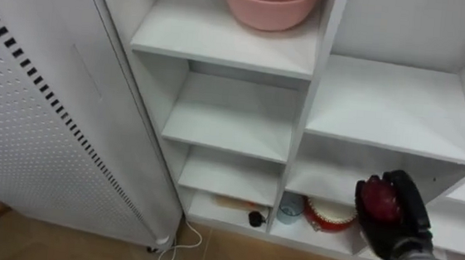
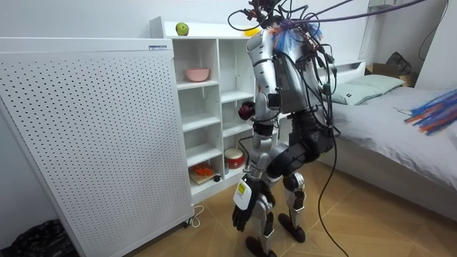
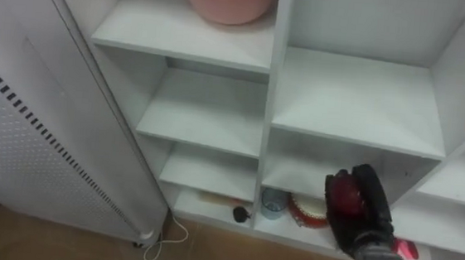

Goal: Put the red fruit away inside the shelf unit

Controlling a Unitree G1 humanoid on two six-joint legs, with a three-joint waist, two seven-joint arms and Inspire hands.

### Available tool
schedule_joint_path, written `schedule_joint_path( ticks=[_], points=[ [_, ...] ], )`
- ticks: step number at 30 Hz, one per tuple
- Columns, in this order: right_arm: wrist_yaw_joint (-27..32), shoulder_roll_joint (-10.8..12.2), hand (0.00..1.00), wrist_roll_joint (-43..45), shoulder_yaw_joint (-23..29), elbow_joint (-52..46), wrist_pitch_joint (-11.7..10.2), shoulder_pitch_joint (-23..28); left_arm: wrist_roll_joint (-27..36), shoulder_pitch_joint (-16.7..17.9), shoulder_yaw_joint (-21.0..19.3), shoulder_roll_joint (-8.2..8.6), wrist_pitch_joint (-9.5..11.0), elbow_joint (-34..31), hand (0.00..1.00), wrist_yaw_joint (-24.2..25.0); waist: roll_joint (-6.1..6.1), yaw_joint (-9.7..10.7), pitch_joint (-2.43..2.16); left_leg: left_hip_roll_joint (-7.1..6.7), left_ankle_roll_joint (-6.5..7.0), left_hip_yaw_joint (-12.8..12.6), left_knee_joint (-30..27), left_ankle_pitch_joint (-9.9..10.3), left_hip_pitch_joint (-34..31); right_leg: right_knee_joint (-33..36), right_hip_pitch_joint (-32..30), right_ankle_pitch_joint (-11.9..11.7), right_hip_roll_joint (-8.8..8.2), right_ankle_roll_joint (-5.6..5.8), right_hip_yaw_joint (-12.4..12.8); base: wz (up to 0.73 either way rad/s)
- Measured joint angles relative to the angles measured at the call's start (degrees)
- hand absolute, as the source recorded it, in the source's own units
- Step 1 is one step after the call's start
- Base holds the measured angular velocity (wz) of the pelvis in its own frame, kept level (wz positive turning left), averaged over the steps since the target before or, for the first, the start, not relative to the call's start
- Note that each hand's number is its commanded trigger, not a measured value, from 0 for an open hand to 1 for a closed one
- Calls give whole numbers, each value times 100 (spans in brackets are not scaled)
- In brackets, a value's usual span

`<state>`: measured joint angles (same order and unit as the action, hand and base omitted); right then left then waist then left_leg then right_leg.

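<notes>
I stand facing a white closet of open shelves [image 1: 233, 118]. My right hand [image 1: 400, 222] comes up from the lower right and is shut on a dark red round fruit [image 1: 379, 200], held in front of the lower right compartments. The room view has that fruit [image 2: 246, 110] at mid-shelf height, just outside the closet. A pink bowl [image 1: 269, 2] sits on the top left shelf. On the closet's top lie a green apple [image 2: 182, 28] and a yellow fruit [image 2: 250, 31]. My left hand [image 2: 243, 207] hangs low at my side, fingers relaxed.
A white perforated panel [image 1: 24, 130] stands against the closet's left side. The bottom shelf holds a red and white pot [image 1: 330, 214], a bluish cup [image 1: 290, 206], a small black thing and a wooden board with orange pieces on it. A bed [image 2: 400, 121] lies behind me on the room view's right.
</notes>
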<state>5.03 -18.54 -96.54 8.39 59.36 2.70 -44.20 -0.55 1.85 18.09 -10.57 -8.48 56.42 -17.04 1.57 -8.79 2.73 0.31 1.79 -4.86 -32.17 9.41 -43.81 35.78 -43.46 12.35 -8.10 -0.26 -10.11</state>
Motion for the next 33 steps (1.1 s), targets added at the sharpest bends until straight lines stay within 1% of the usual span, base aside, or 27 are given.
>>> schedule_joint_path(
  ticks=[1, 3, 4, 7, 9, 10, 11, 15, 18, 20, 24, 28, 30, 33],
  points=[
    [39, -18, 100, 2, 24, -2, -36, -33, 0, 4, 0, 1, 0, 4, 0, 10, -10, -15, -2, 0, 7, -8, -19, 9, -6, 13, -6, 1, -3, 2, 9, -7],
    [182, -149, 100, 1, 35, -6, -134, -166, -1, 5, -15, -4, 6, -33, 0, 27, -44, -74, -15, -3, 24, -16, -58, 32, -59, 83, -56, 13, -19, 17, 24, 0],
    [232, -177, 100, 1, 37, -5, -158, -215, -2, 4, -14, -3, 10, -46, 0, 27, -46, -76, -14, -9, 25, -21, -64, 31, -77, 107, -83, 19, -38, 20, 25, 3],
    [403, -198, 100, 0, 72, -40, -220, -281, -12, 14, -4, -3, 3, -128, 0, 31, -60, -105, -12, -10, 38, -55, -121, 26, -182, 183, -207, 20, -71, 21, 45, 0],
    [490, -205, 100, -3, 198, -185, -281, -311, -11, 14, -3, -2, 2, -186, 0, 27, -84, -118, -18, -8, 54, -70, -154, 20, -295, 232, -334, 14, -86, 22, 61, 0],
    [494, -212, 98, -9, 198, -202, -299, -318, -11, 14, -2, -2, 2, -196, 0, 27, -86, -119, -19, -8, 57, -76, -158, 18, -311, 239, -351, 12, -90, 19, 60, 0],
    [521, -219, 0, -18, 216, -208, -318, -318, -11, 16, 0, -2, 2, -199, 0, 27, -95, -110, -19, -9, 60, -77, -166, 16, -322, 255, -362, 13, -97, 19, 59, 0],
    [787, -275, 0, -20, 260, -278, -456, -323, -26, 24, 12, 1, 7, -214, 0, 27, -144, -104, -36, -15, 71, -76, -233, 37, -365, 307, -386, 41, -131, 13, 18, 0],
    [918, -378, 0, -17, 337, -346, -468, -325, -29, 39, 7, 1, 7, -213, 0, 25, -180, -114, -50, -16, 80, -88, -235, 42, -378, 312, -410, 37, -142, 18, 29, 0],
    [979, -387, 0, -18, 417, -395, -514, -326, -34, 57, 9, 0, 10, -213, 0, 17, -190, -110, -55, -17, 84, -101, -237, 44, -373, 314, -412, 35, -145, 17, 31, -2],
    [1176, -397, 0, -15, 417, -410, -680, -325, -41, 90, 12, -2, 32, -212, 0, 14, -200, -112, -53, -15, 84, -113, -255, 46, -360, 332, -413, 34, -143, 13, 40, -1],
    [1363, -399, 0, -4, 417, -442, -733, -325, -43, 166, 13, -3, 65, -211, 0, 11, -226, -108, -54, -16, 84, -126, -268, 49, -364, 348, -423, 42, -143, 12, 50, 0],
    [1443, -399, 0, -1, 416, -460, -827, -325, -46, 221, 13, -5, 111, -208, 0, 9, -228, -110, -54, -17, 87, -133, -294, 52, -364, 386, -432, 47, -150, 8, 61, 0],
    [1522, -399, 0, -7, 416, -535, -900, -325, -151, 269, 14, -5, 143, -211, 0, 9, -234, -110, -56, -18, 87, -139, -316, 55, -380, 404, -450, 53, -153, 6, 58, 0]
  ],
)
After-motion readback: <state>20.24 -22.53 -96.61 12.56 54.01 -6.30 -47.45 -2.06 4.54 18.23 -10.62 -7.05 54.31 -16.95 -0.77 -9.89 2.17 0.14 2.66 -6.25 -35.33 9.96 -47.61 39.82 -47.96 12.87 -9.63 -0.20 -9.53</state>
